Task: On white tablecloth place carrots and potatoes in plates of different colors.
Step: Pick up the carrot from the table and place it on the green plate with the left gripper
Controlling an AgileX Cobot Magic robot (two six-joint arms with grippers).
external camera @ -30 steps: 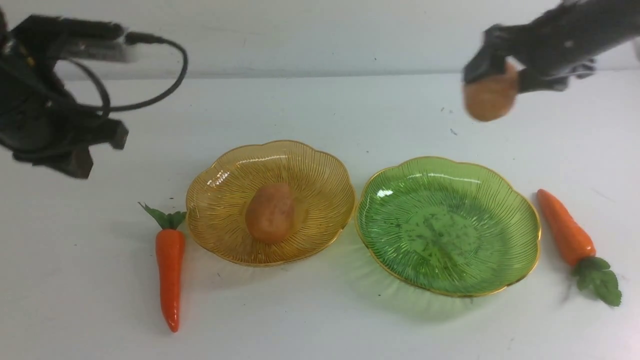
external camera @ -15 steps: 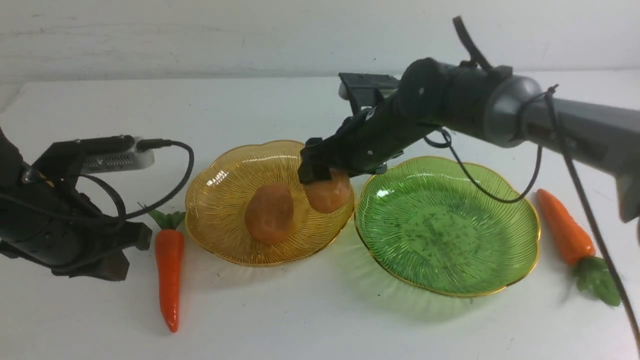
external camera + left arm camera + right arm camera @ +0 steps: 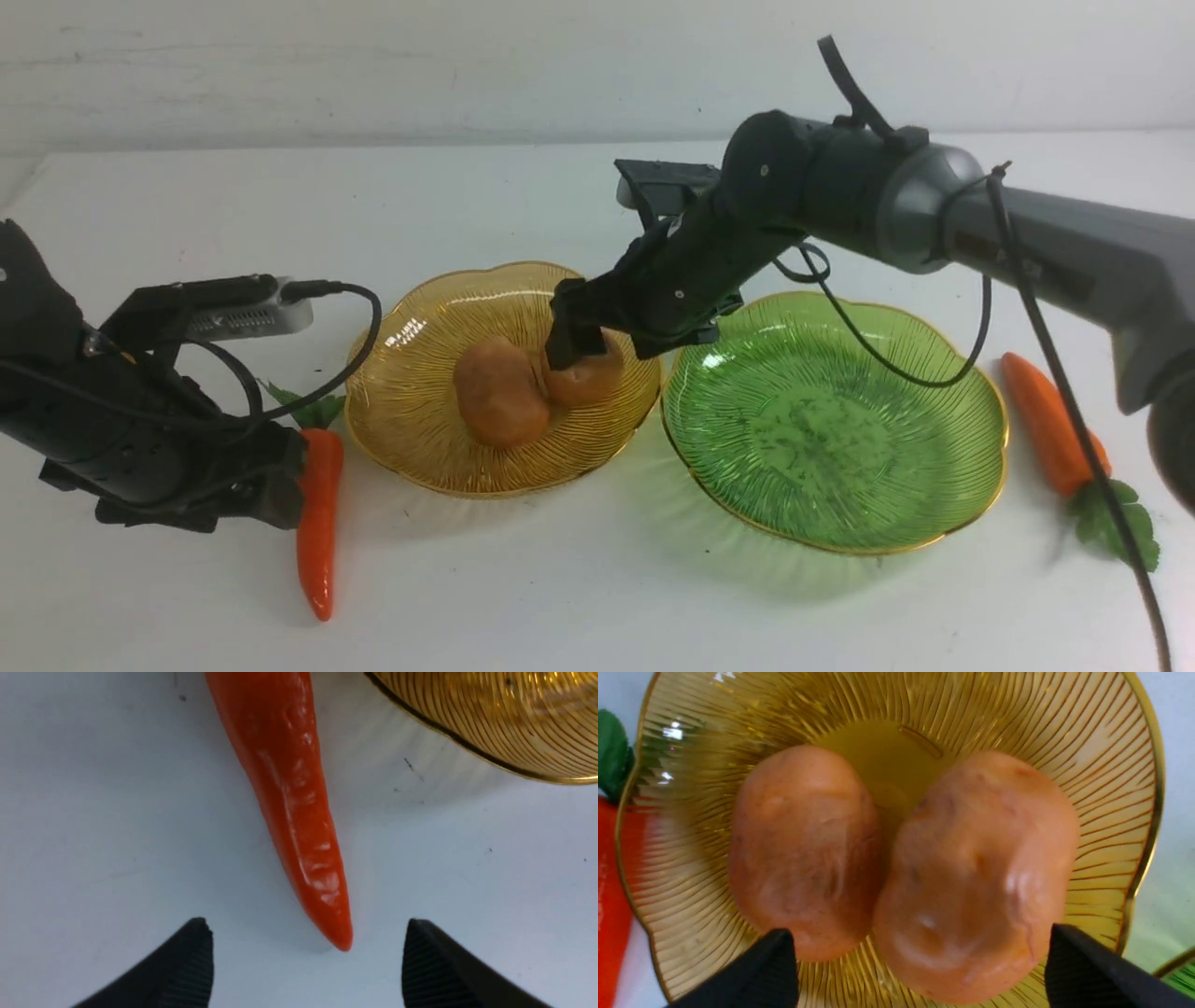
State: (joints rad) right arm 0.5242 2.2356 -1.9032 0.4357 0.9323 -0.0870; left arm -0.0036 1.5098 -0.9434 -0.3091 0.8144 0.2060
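On the white tablecloth (image 3: 597,607) the amber plate (image 3: 411,392) holds both potatoes, touching: one (image 3: 499,392) in the middle, the other (image 3: 583,378) to its right. My right gripper (image 3: 597,350) is open just above the right one; in the right wrist view its fingers (image 3: 1057,961) stand wide apart around that potato (image 3: 980,872). The green plate (image 3: 840,439) is empty. One carrot (image 3: 317,532) lies left of the amber plate. My left gripper (image 3: 271,499) is open low beside it, and the carrot's tip (image 3: 336,924) lies between the fingers (image 3: 420,961). The other carrot (image 3: 1050,429) lies right of the green plate.
The right arm (image 3: 934,215) reaches across above the green plate's far edge, with its cable hanging over the right carrot. The amber plate's rim (image 3: 490,756) lies close to the left carrot. A wall stands behind the table.
My right arm swung in from the far right, lowered its potato into the amber plate against the first one, and opened. My left gripper came down and right to the left carrot.
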